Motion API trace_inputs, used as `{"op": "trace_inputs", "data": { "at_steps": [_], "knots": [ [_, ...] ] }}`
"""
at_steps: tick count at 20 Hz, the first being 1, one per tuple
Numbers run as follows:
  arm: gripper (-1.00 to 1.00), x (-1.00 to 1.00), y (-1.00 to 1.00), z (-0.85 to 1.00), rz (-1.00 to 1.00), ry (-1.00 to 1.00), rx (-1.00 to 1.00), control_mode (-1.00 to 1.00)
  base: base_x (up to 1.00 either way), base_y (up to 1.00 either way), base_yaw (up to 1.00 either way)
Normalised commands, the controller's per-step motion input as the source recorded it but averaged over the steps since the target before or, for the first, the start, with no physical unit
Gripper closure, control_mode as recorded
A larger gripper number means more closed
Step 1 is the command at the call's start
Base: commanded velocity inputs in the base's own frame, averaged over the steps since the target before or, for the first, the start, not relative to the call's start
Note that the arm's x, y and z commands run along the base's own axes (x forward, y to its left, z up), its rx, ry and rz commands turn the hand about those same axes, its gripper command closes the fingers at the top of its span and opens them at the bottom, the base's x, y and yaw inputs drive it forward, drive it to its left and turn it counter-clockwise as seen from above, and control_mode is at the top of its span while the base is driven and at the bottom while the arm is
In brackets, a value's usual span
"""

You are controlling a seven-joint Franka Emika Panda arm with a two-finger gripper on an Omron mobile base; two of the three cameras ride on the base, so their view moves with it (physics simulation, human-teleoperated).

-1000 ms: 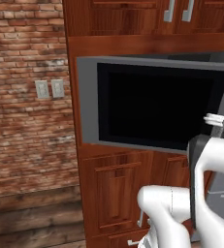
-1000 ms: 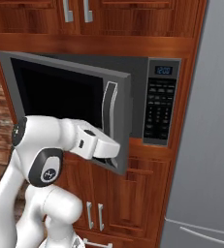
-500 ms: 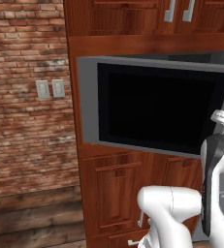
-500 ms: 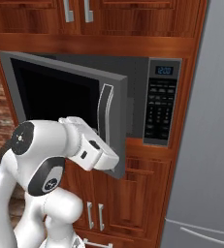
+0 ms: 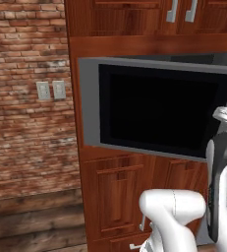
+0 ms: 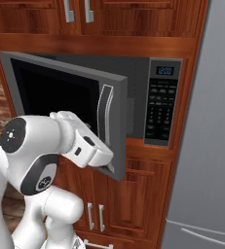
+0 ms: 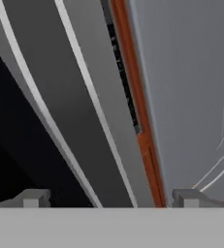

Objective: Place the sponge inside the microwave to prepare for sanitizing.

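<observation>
I am working the microwave [image 6: 133, 104] door open, because nothing can go inside until the cavity is reachable. In the right base view the microwave is sitting across the upper middle of the frame, built into the wooden cabinets [image 6: 133, 204], with its keypad panel [image 6: 161, 108] at centre right and a grey refrigerator [image 6: 206, 146] filling the right edge. The door [image 6: 60, 102] is standing partly swung out toward the left of the frame, its curved handle [image 6: 104, 114] near the centre.

My arm's hand is reaching in at the lower free edge of that door, at the lower part of the handle, which looks to me like a pulling position for swinging it wider. The gripper [image 7: 108, 196] is spread wide with the door handle between its tips; in the hand view I am looking past them along the door edge, a strip of wood and the grey refrigerator side.

In the left base view the black glass is taking up the middle right, with a brick wall [image 5: 26, 98] and switch plates [image 5: 51, 90] at left.

I am not spotting the sponge, so fetching it is probably coming after the door.
</observation>
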Motion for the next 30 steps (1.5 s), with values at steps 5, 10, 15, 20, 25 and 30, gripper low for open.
{"op": "trace_inputs", "data": {
  "at_steps": [5,10,15,20,25,30],
  "knots": [
    [-1.00,0.00,0.71,0.21,-0.01,0.00,-0.20,-1.00,0.00,0.00,0.00],
    [-1.00,-0.25,0.08,0.18,-0.11,0.01,-0.13,-1.00,0.00,0.00,0.00],
    [-1.00,-0.65,-0.18,0.43,-0.07,0.04,0.00,-1.00,0.00,0.00,0.00],
    [-1.00,-0.46,-0.42,0.17,-0.09,0.01,0.11,-1.00,0.00,0.00,0.00],
    [-1.00,-0.19,-0.50,0.01,-0.09,-0.04,0.40,-1.00,0.00,0.00,0.00],
    [-1.00,-0.05,-0.55,0.00,-0.01,-0.04,0.51,-1.00,0.00,0.00,0.00]
  ]
}}
